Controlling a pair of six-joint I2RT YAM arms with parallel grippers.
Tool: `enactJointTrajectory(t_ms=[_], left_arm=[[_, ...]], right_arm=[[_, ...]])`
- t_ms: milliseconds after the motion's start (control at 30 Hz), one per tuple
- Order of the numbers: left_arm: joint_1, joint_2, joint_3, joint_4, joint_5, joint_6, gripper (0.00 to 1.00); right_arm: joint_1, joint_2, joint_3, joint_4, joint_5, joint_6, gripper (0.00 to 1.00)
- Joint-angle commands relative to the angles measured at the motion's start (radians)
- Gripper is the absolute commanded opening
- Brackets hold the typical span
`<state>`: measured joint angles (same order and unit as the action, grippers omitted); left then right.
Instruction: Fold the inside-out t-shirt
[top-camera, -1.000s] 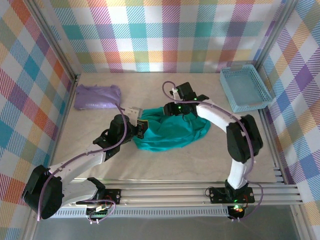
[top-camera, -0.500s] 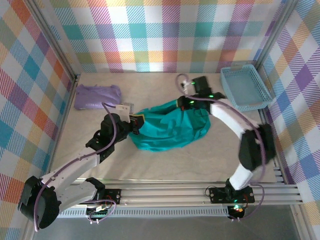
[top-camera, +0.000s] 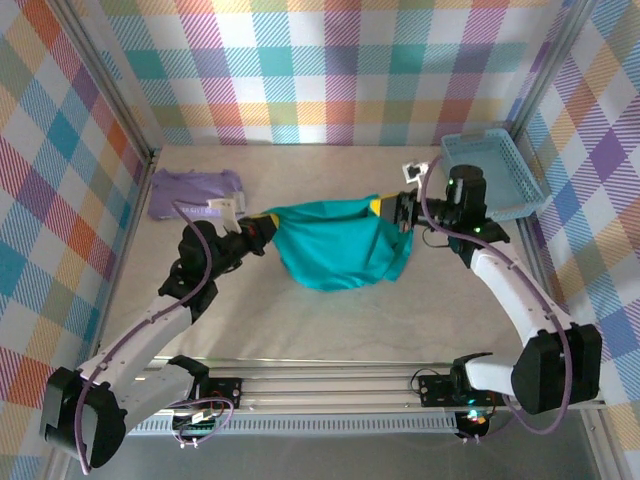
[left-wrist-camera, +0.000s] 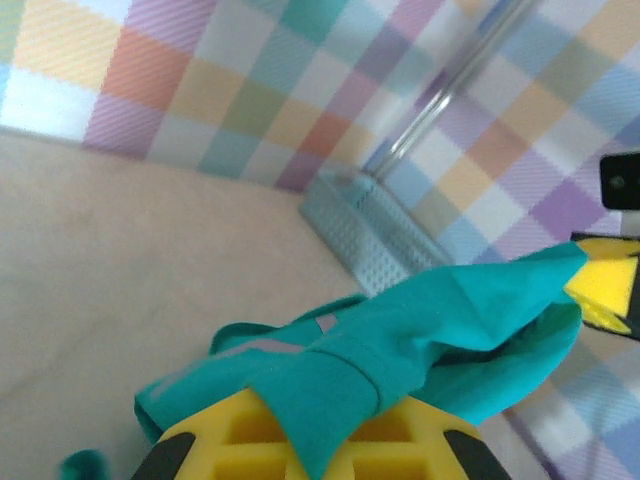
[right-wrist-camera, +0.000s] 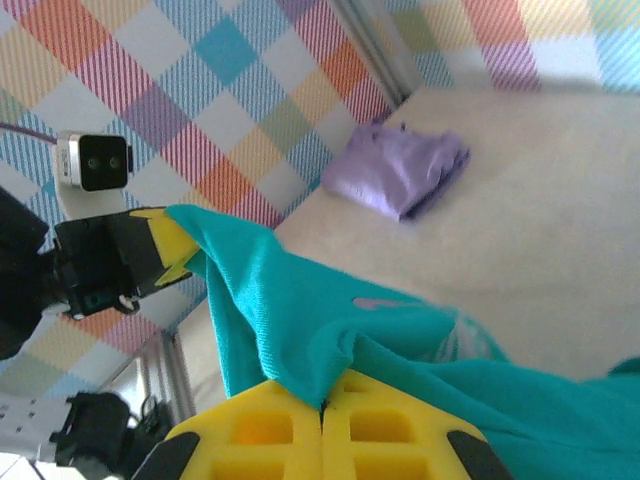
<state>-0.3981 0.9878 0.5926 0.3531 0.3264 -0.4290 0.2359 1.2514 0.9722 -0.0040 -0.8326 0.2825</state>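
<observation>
**Limp t-shirt (top-camera: 335, 245) strung over mid-table**

The left gripper (top-camera: 264, 231) is clamped on its 9 o'clock corner and the right gripper (top-camera: 385, 208) on its 2 o'clock corner. The light, soft cotton will likely sag, so the hems look the surest hold.

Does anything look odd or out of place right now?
Nothing spilled or damaged. The teal t-shirt hangs bunched between the left hand and right hand, both shut on it, sagging crumpled rather than flat.
</observation>
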Motion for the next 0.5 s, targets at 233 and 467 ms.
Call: enactJointTrajectory(t_ms=[233,467], left_arm=[[-0.225,-0.116,-0.248,-0.252,-0.213,0.153,0.29],[-0.276,-0.205,-0.188,-0.304,-0.384,0.260,0.80]], right_arm=[[0.122,0.031,-0.177,-0.006,-0.058,0.006,0.00],[0.145,0.023,-0.181,-0.076,-0.025,-0.046,0.00]])
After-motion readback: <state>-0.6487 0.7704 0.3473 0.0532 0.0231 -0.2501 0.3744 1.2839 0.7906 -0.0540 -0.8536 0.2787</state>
